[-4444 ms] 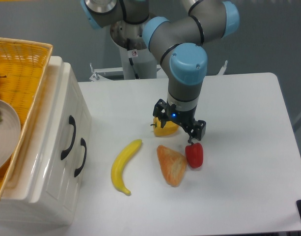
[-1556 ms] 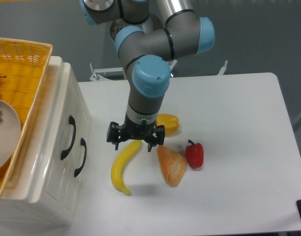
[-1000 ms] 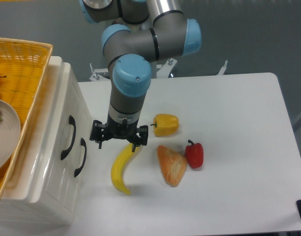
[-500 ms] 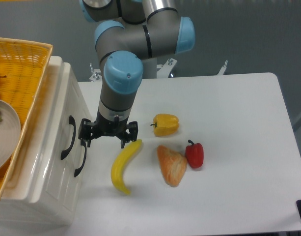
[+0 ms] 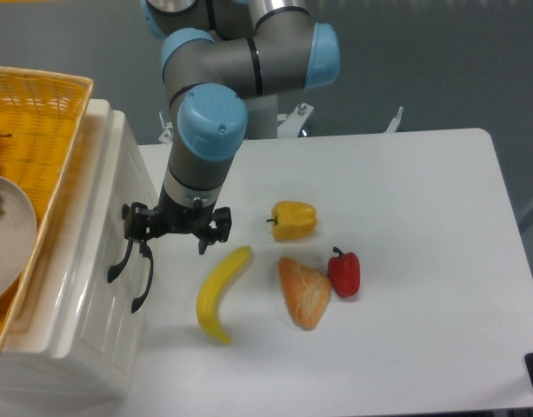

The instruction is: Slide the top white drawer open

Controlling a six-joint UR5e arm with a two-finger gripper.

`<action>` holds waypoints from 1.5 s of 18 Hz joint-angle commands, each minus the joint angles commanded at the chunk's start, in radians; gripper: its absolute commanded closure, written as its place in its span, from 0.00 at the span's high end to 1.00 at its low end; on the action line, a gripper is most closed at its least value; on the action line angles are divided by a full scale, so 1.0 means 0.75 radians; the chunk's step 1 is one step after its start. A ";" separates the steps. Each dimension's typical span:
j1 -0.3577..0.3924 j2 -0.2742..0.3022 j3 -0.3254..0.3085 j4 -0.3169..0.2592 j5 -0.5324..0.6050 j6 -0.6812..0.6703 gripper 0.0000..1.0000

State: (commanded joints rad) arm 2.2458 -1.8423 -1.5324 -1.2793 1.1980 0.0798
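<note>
While the banana (image 5: pixel 221 294) lies nearest on the desk (image 5: pixel 423 261), the hand (image 5: pixel 169 234) hovers released beside the top white drawer (image 5: pixel 101 261), at its handle (image 5: pixel 123 244). Reaching seems underway; next, fingers should straddle that handle, clench, and pull rightward.

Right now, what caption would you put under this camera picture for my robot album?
Robot gripper with open jaws reaches the handle of the closed top white drawer, beside a banana and peppers.

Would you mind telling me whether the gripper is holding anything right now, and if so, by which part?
Nothing is held. The gripper is open, with one finger right by the black handle of the top white drawer, not closed on it.
</note>
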 joint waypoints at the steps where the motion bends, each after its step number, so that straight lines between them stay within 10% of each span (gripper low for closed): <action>1: -0.006 0.006 -0.002 0.000 0.002 0.000 1.00; 27: -0.033 -0.008 -0.027 -0.008 0.012 0.000 1.00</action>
State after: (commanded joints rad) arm 2.2212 -1.8484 -1.5524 -1.2855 1.2072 0.0798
